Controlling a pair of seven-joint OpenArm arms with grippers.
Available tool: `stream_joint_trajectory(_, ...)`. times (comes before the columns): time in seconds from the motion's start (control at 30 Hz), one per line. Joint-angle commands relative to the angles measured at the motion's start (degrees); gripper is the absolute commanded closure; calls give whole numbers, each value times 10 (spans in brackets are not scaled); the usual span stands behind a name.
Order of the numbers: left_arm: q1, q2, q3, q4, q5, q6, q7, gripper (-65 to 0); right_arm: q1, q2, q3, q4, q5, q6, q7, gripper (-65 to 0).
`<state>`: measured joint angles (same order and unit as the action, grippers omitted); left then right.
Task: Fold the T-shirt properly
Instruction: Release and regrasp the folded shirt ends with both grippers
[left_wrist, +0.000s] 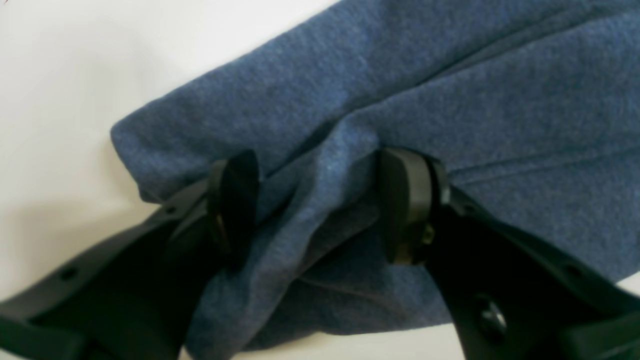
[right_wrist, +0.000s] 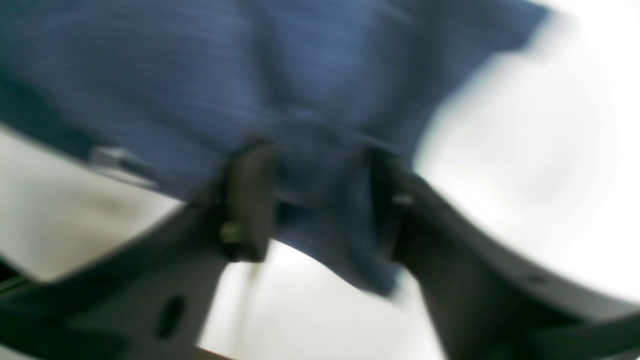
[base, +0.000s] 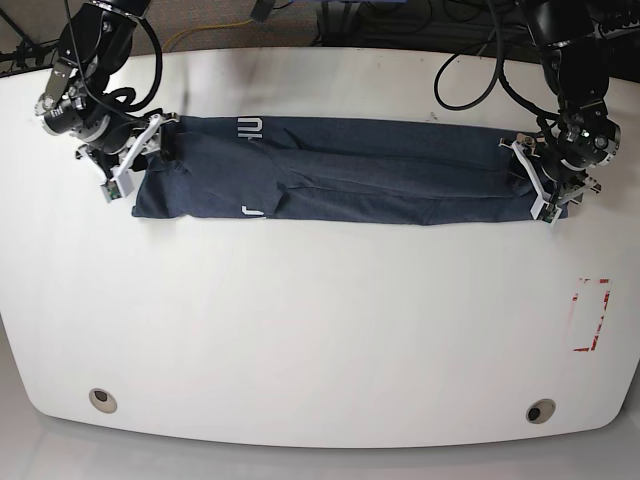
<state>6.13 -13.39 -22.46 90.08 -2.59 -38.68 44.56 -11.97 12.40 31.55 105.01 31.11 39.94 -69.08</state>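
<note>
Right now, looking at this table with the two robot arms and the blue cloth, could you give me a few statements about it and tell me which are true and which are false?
1. The T-shirt lies as a long narrow band across the white table. True.
2. Both arms are at the same end of the shirt. False: the left gripper is at one end and the right gripper at the other.
3. In the left wrist view, cloth bunches between the left jaws, which stand apart. True.
4. The shirt is bright red. False: it is dark blue with white lettering.
5. A red mark sits on the table, apart from the shirt. True.
</note>
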Motion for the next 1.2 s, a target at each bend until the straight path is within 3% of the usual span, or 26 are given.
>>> stream_joint_trajectory(0.0,-14,-9,-3,7,0,0,-4,-353,6,11,36,7,-7,1,12,-403)
stream_joint_trajectory(0.13,-14,-9,-3,11,-1,0,-4,-353,4,12,58,31,14,1,13,-430)
stream_joint_trajectory(0.27,-22,-8,-2,12,-3,0,-4,-353,-10,6,54,54,91,1,11,-411)
stream_joint_trajectory(0.37,-27,-8,-3,12,-3,0,-4,-353,-19,7,17,52,180,1,11,-377)
stream_joint_trajectory(0.47,-29,-8,-3,11,-3,0,-4,-353,-18,5,-35,52,219,1,11,-341)
stream_joint_trajectory(0.63,-28,-8,-3,11,-3,0,-3,-353,1,-23,-77,24,188,1,11,-328)
stream_joint_trajectory(0.83,-28,-8,-6,12,-4,0,-3,-353,42,-26,-110,-57,90,1,19,-328)
stream_joint_trajectory(0.97,-29,-6,-7,14,-8,-1,-3,-353,48,-22,-118,-98,59,1,59,-331)
stream_joint_trajectory(1.17,-30,-6,-61,53,-99,-13,32,-358,55,15,-172,-132,50,1,95,-330)
